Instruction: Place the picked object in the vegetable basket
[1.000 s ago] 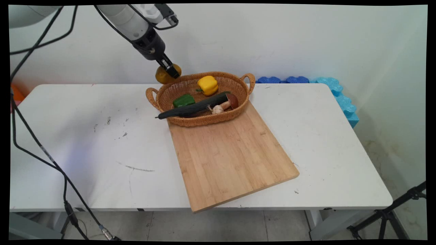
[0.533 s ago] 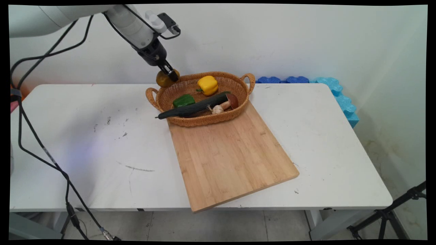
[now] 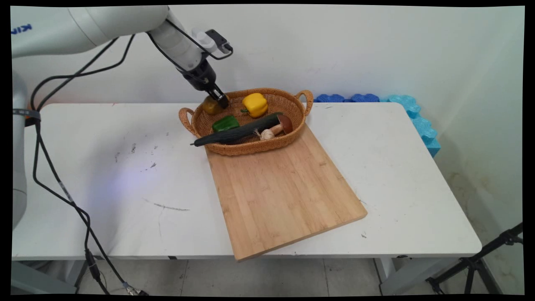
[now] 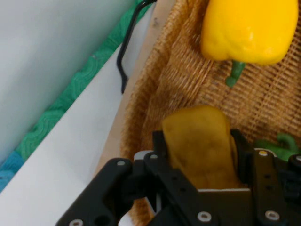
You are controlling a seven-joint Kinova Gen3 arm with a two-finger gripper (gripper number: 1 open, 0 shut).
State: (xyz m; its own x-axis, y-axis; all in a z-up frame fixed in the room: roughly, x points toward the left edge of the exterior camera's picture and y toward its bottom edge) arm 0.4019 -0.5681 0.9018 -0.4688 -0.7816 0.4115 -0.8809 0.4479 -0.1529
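My gripper (image 3: 219, 99) (image 4: 197, 141) is shut on a brownish-yellow potato (image 3: 211, 105) (image 4: 200, 146), held low inside the back left corner of a wicker basket (image 3: 250, 148) (image 4: 183, 70). In the basket lie a yellow bell pepper (image 3: 255, 104) (image 4: 247, 30), a green pepper (image 3: 225, 123) (image 4: 280, 146), a long dark cucumber (image 3: 238, 133) whose tip sticks out over the left rim, a brown-capped mushroom (image 3: 283, 124) and a garlic bulb (image 3: 266, 134). The yellow pepper sits just beyond the potato in the hand view.
The basket rests on the far end of a bamboo cutting board (image 3: 284, 196) that reaches the table's (image 3: 104, 167) front edge. Blue foam pieces (image 3: 411, 115) line the wall at the back right. Black cables (image 3: 50, 184) hang at the left. A tripod (image 3: 480, 263) stands at the lower right.
The gripper has carried the potato rightward and downward, from above the table behind the basket's rim to inside the basket's back left corner.
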